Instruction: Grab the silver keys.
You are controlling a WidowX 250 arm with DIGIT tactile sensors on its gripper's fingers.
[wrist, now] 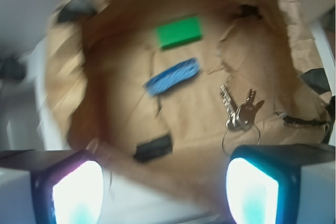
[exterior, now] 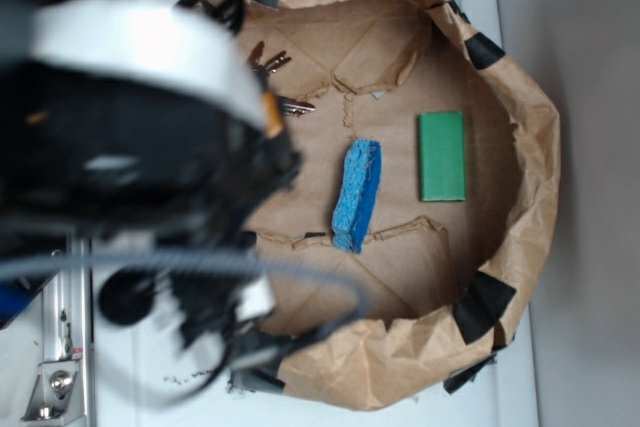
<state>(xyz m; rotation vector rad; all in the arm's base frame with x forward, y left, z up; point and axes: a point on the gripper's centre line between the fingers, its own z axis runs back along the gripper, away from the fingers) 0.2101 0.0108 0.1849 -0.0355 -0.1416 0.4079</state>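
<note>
End effector (wrist: 165, 190) is hovering above the near rim of a brown paper basin (exterior: 530, 147), w/ its two glowing pads (wrist: 252, 190) standing wide apart and nothing sitting btwn them. In the wrist view, the silver keys (wrist: 241, 109) are lying flat on the paper floor at right, fanned out from a thin wire ring (wrist: 240, 139) that is sitting just ahead of the right-hand pad; keys and pad are not touching. In the exterior view, the robot arm (exterior: 130, 147) is covering most of the left side, and only the key tips (exterior: 280, 82) are showing at its edge, near the basin's upper-left wall. A blue sponge (exterior: 357, 195) is resting on its edge near the centre of the basin, approx. mid-floor. A green rectangular block (exterior: 442, 156) is lying flat beside the sponge, apart from it, on the side away from the keys. Black tape patches (exterior: 484, 304) are holding the rim in several spots. The basin is sitting on a white worktop (exterior: 590, 247).
</note>
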